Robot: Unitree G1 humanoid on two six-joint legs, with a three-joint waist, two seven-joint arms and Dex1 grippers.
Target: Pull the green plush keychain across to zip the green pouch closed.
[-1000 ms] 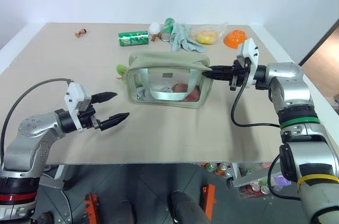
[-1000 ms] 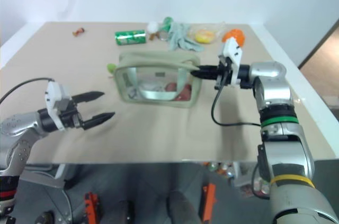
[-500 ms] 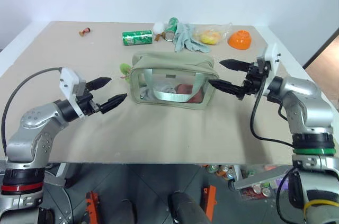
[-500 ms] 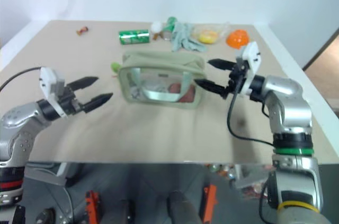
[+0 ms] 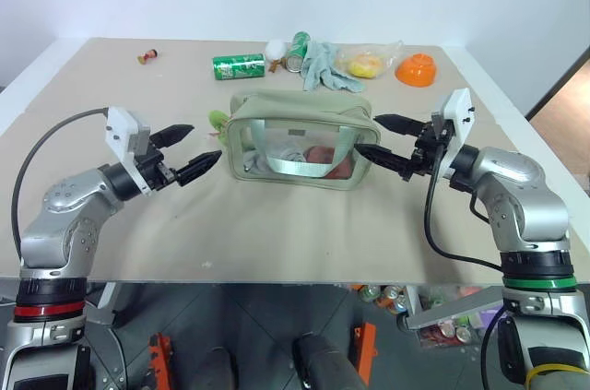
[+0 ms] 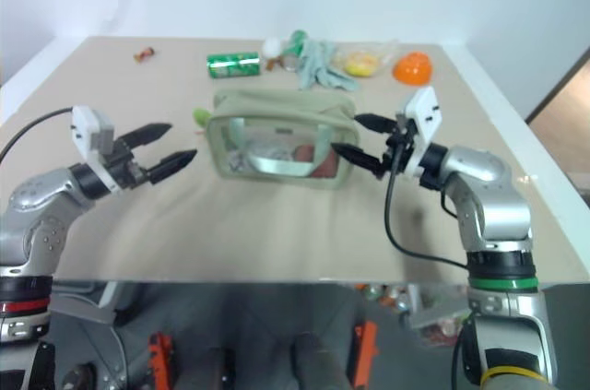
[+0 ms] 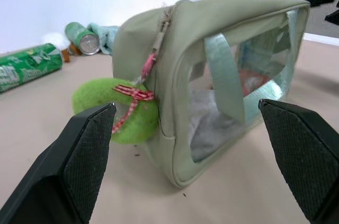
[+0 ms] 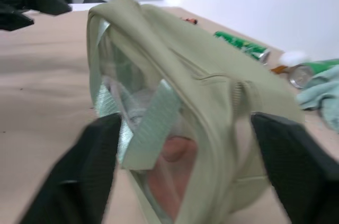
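Right gripper (image 5: 387, 137), shut against the end of the green pouch (image 5: 300, 136) a second ago, now hangs with fingers spread and that end between them; left gripper (image 5: 192, 151), wide open and empty, has edged in toward the opposite end, where the green plush keychain (image 7: 117, 108) hangs from the zipper pull against the pouch, untouched. With the right hand's hold on the pouch let go and the left nearing the keychain, the pull to zip it shut looks yet to begin, on the tan table (image 5: 111, 95)
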